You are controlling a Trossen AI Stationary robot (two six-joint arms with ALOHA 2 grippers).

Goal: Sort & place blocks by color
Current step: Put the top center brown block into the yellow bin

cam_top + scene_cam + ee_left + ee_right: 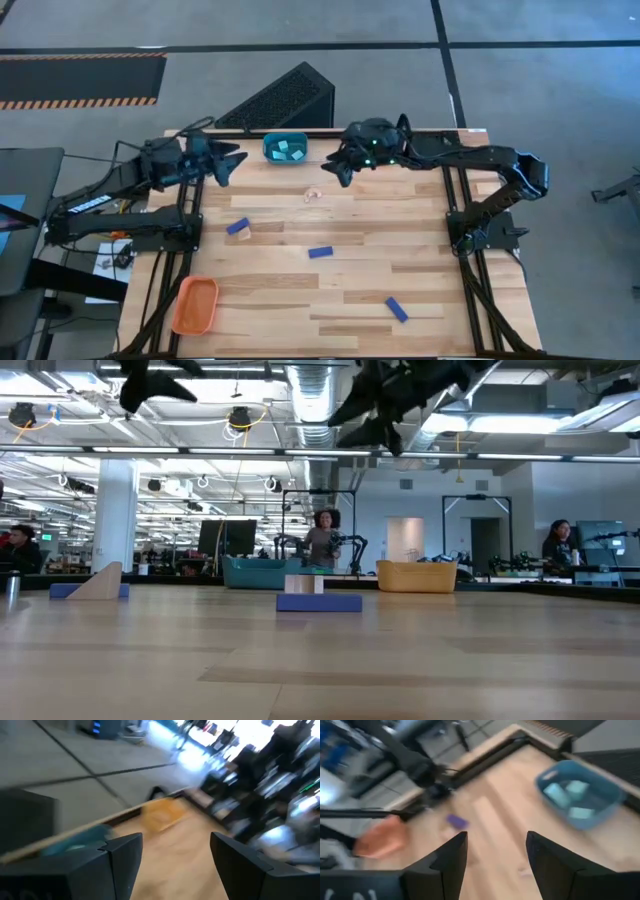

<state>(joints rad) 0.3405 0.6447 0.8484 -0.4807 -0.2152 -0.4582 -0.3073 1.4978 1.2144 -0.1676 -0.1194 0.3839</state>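
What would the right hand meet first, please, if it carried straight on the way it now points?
Probably the bare table. The right hand is open and empty, aimed between the teal tray and a dark blue block; depth is unclear, so neither seems in line.

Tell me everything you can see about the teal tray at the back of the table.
The teal tray is a small, roughly rectangular bin with rounded corners and raised walls, plastic by the look of it. It sits flat on the wooden table at the back edge, about midway between the two arms. Inside lie light cyan blocks, three visible in the right wrist view, loose on its floor. Nothing else touches it; the left end effector and right end effector flank it, both empty.
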